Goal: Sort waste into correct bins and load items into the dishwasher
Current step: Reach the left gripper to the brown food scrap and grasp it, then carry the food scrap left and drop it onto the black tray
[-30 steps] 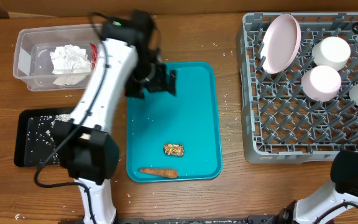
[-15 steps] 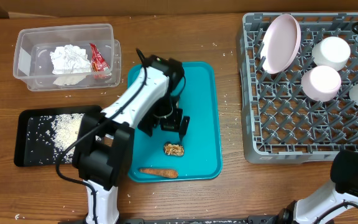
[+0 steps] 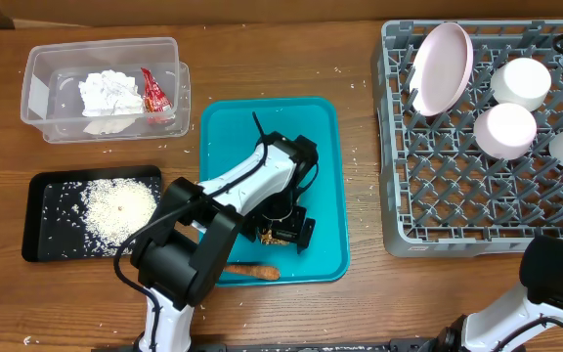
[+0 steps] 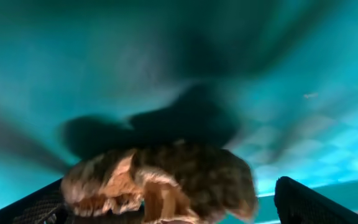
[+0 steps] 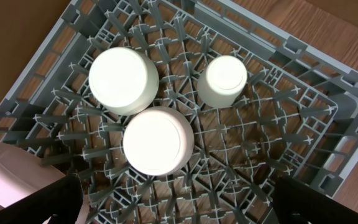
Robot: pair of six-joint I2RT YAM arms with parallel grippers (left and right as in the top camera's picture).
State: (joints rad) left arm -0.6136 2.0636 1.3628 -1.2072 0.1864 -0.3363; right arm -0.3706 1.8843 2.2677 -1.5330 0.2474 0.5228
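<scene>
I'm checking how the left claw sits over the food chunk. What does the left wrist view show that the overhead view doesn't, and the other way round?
Left wrist only: the brown crumbly food chunk close up, lying between the dark fingertips of the open left claw. Overhead only: the orange carrot piece, the clear rectangular plastic tub holding a crumpled white paper napkin and small red wrapper, the flat black tray of white rice-like crumbs, the grey plastic dish rack. Both: the teal plastic tray, the chunk, the claw.
</scene>
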